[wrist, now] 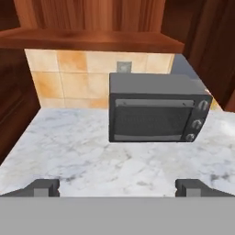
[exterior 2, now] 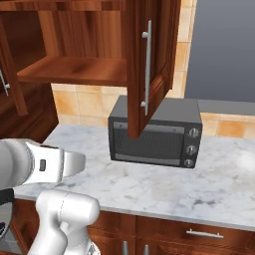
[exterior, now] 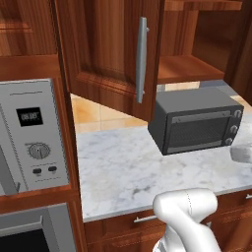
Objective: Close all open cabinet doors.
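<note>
Cabinet door swung open above toaster oven | jaws spread, empty | oven display unreadable

Toaster oven on the tabletop against the tiled back wall, open cabinet shelf above it, cabinet door swung out over the tabletop, built-in oven panel at the tabletop's left end, drawers below

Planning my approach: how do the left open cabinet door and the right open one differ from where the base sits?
In the left base view, the left cabinet door swings out over the counter, its panelled face and bar handle towards the camera. The right cabinet door, in the right base view, hangs in front of the toaster oven, seen nearly edge-on. Both are reddish-brown, open, with vertical silver handles.
</note>
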Motion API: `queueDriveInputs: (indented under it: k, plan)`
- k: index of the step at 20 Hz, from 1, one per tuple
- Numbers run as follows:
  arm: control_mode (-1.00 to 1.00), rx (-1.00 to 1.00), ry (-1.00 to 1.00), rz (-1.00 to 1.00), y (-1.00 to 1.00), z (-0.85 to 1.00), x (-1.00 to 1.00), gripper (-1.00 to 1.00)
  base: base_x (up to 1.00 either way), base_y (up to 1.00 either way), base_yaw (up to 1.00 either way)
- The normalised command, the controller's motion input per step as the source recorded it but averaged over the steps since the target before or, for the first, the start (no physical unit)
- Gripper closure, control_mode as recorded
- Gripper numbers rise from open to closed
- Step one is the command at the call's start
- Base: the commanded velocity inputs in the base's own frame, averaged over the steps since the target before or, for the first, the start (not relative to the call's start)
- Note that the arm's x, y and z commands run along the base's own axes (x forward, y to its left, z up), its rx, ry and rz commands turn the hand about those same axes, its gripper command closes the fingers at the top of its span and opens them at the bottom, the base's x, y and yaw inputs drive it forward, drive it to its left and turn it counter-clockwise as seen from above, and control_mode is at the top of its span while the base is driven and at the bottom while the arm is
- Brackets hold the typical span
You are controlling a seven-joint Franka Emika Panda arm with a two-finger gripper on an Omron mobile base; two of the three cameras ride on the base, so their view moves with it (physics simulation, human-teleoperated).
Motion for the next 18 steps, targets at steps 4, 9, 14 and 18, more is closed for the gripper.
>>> queueDriveInputs:
  k: [4, 9, 14, 18]
  plan:
    - [-1.00, 0.03, -0.06, 0.09, -0.70, 0.41, -0.01, -1.00, 0.00, 0.00, 0.00]
    - [-1.00, 0.05, -0.13, 0.15, -0.90, 0.13, 0.00, -1.00, 0.00, 0.00, 0.00]
    - [-1.00, 0.03, -0.24, 0.23, -0.83, 0.03, -0.01, -1.00, 0.00, 0.00, 0.00]
    - [-1.00, 0.08, -0.25, 0.23, -0.69, 0.04, 0.39, -1.00, 0.00, 0.00, 0.00]
